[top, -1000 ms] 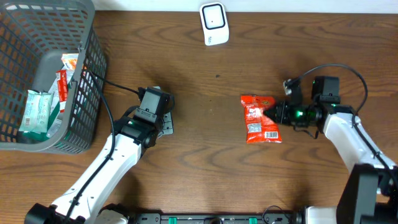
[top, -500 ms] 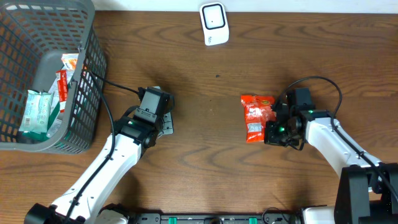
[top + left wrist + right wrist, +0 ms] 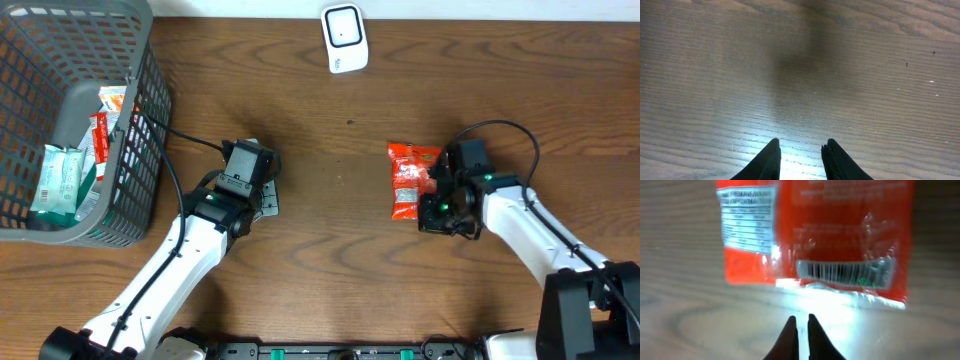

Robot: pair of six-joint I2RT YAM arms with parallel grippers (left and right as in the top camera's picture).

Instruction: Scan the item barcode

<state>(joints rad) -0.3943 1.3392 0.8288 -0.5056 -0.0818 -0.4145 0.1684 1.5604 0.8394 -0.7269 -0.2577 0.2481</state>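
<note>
On the right half of the counter (image 3: pixel 330 250), we saw the red snack packet (image 3: pixel 408 180) lying flat with its barcode (image 3: pixel 842 271) side up. The right jaws were pressed almost together and pinched nothing. In the right wrist view their tips stood just before the near edge of the packet, below the barcode and a little to its left. The left jaws, well apart from the packet, were partly spread over bare wood and held nothing. A white scanner (image 3: pixel 344 38) stood at the far edge.
</note>
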